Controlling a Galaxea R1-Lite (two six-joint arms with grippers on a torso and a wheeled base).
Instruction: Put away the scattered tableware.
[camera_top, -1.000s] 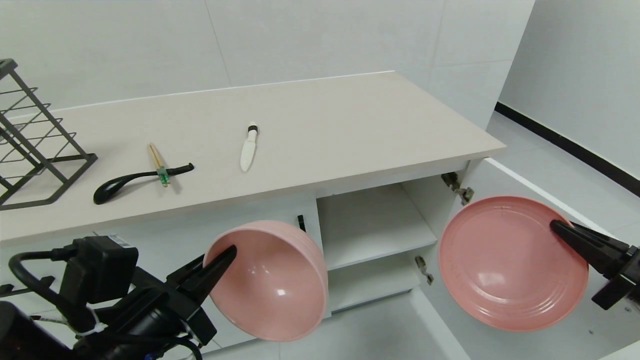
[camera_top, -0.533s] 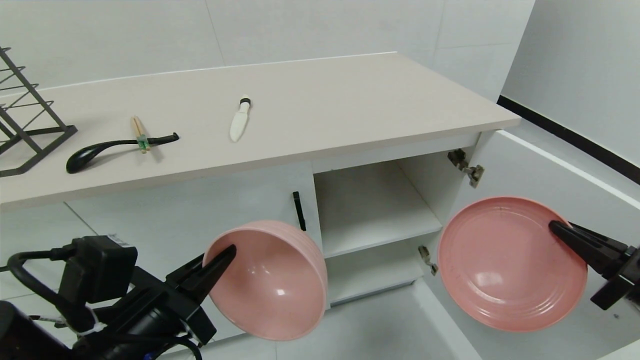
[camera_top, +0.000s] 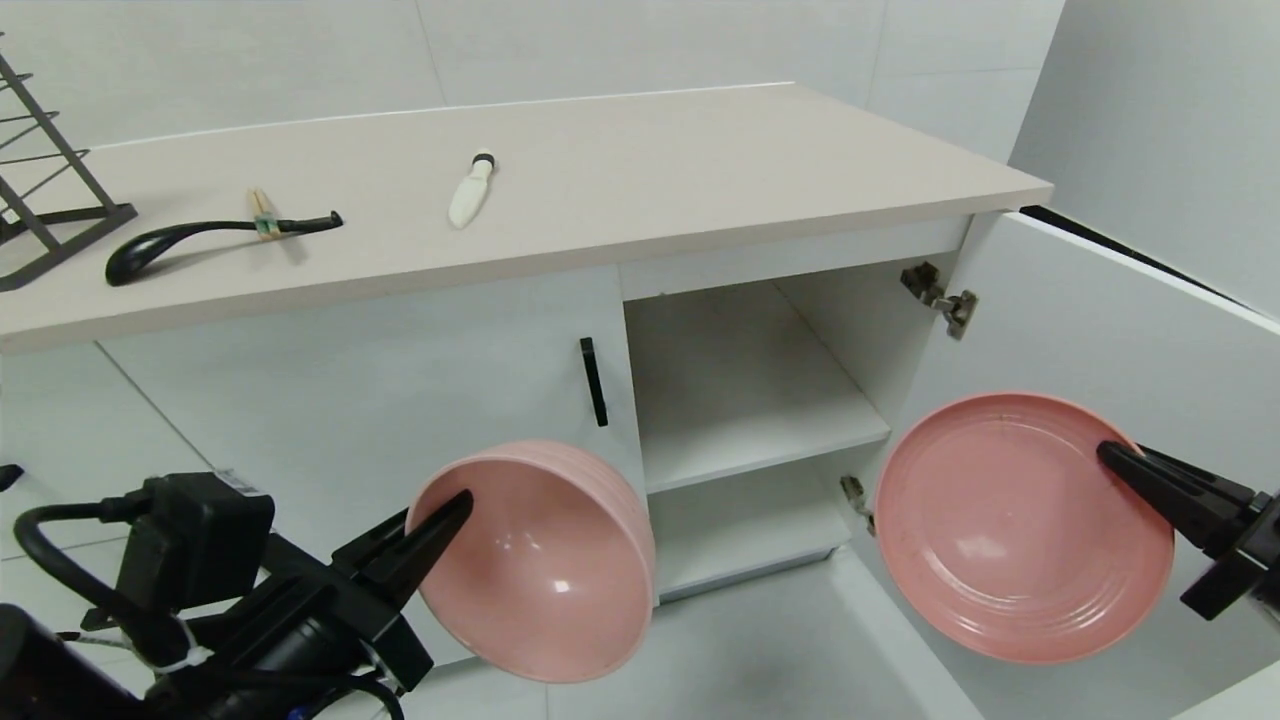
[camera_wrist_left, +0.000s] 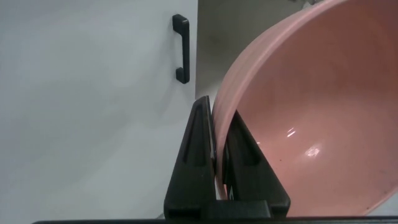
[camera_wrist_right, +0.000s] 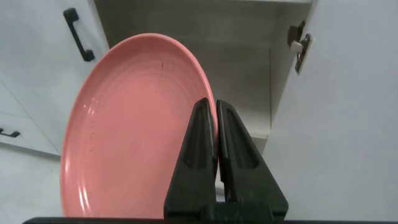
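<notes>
While left pincer (camera_top: 460, 500) is closed on pink bowl (camera_top: 550, 575) by its rim, right pincer (camera_top: 1107, 454) is closed on pink plate (camera_top: 990, 530) likewise. Both hang before open cabinet (camera_top: 750, 420).

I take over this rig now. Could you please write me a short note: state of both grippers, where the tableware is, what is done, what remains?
Left gripper: jaws shut on the rim of the pink bowl, held in front of the closed cabinet door.
Right gripper: jaws shut on the rim of the pink plate, held in front of the open door.
On the countertop: black spoon, chopsticks crossing its handle, white knife.
Done: bowl and plate lifted.
Left: probably set both on the cabinet shelf, then store the three countertop items.
</notes>
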